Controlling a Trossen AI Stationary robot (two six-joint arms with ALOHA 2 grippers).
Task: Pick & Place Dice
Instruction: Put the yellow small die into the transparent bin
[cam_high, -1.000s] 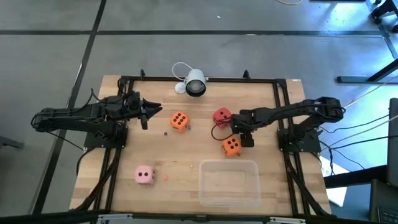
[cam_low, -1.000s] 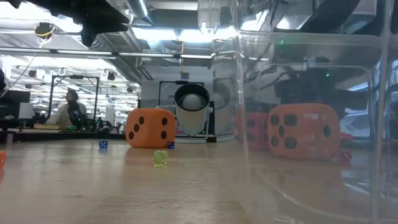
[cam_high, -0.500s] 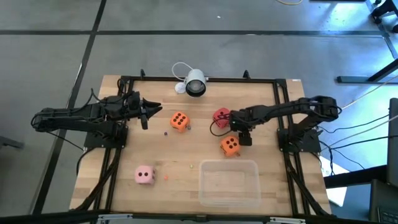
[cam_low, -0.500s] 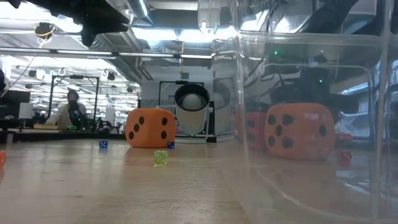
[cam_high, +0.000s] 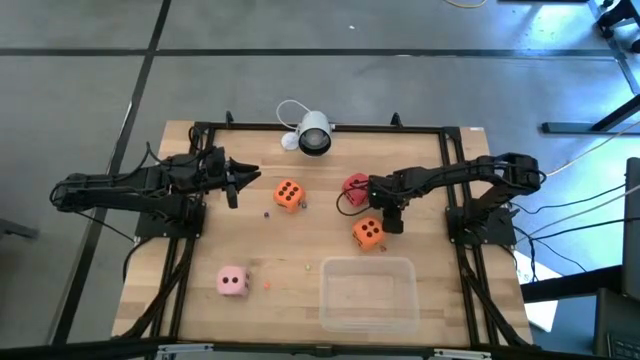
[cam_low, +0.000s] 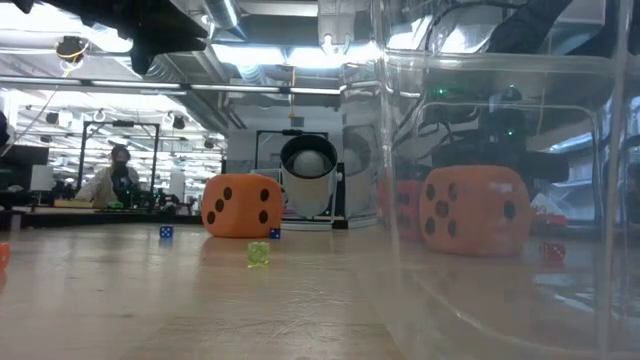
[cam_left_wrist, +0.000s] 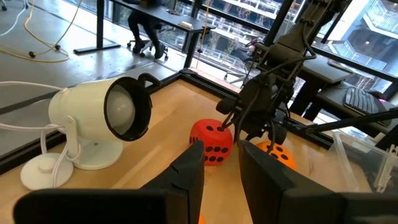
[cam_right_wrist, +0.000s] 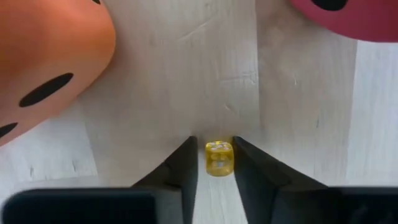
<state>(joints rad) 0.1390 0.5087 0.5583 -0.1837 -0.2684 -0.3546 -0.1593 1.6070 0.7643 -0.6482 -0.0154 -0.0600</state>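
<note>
While parked at the wooden table's left edge, left gripper with fingers slightly parted, empty. Pale pink die near front left; soft orange die mid-table; white round lamp behind. Right gripper low between red die and second orange die, fingers narrowly apart around tiny yellow die, slightly lower and more closed versus a second ago. Clear plastic tub front right. No legible writing.
</note>
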